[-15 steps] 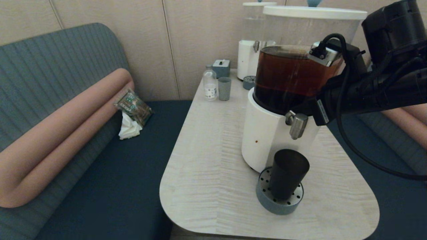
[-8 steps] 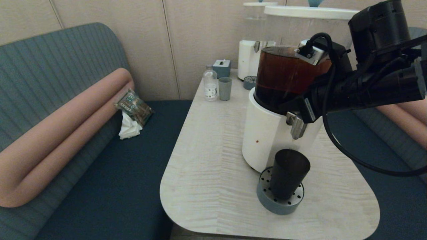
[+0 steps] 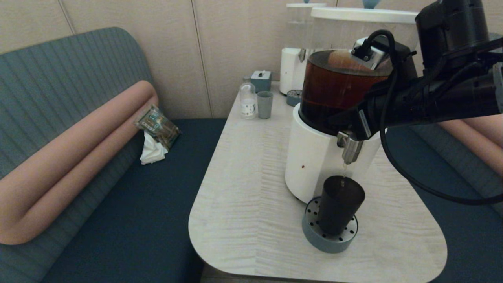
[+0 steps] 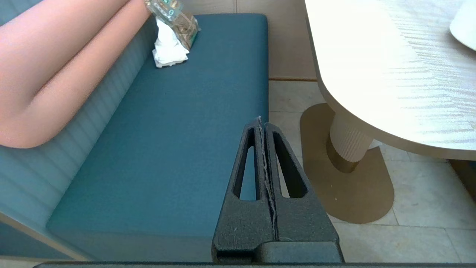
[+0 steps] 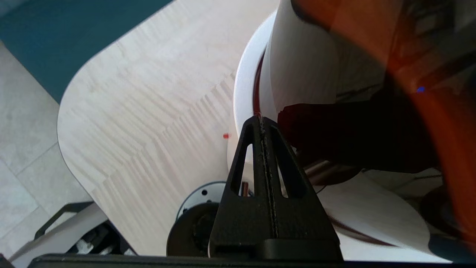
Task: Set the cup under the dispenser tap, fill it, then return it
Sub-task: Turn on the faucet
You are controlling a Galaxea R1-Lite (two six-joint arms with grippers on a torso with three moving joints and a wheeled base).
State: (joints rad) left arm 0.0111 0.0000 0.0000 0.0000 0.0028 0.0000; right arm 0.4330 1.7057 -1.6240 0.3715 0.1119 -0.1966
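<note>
The right arm reaches in from the right side of the head view, held roughly level across the front of the big white-based dispenser (image 3: 314,157), its black forearm crossing the tank of dark brown liquid. The right gripper (image 5: 262,121) has its two fingers pressed flat together with nothing between them, and their joined tip rests at the top of the dispenser tap (image 3: 349,147), right against the tank wall. A thin stream falls from the spout into the cup (image 3: 340,204), which stands upright directly under the tap on the round grey perforated drip tray (image 3: 314,236) on the pale wooden table (image 3: 243,188). The left gripper (image 4: 262,123) hangs low beside the table over the blue bench seat (image 4: 167,149), its fingers likewise closed on nothing.
</note>
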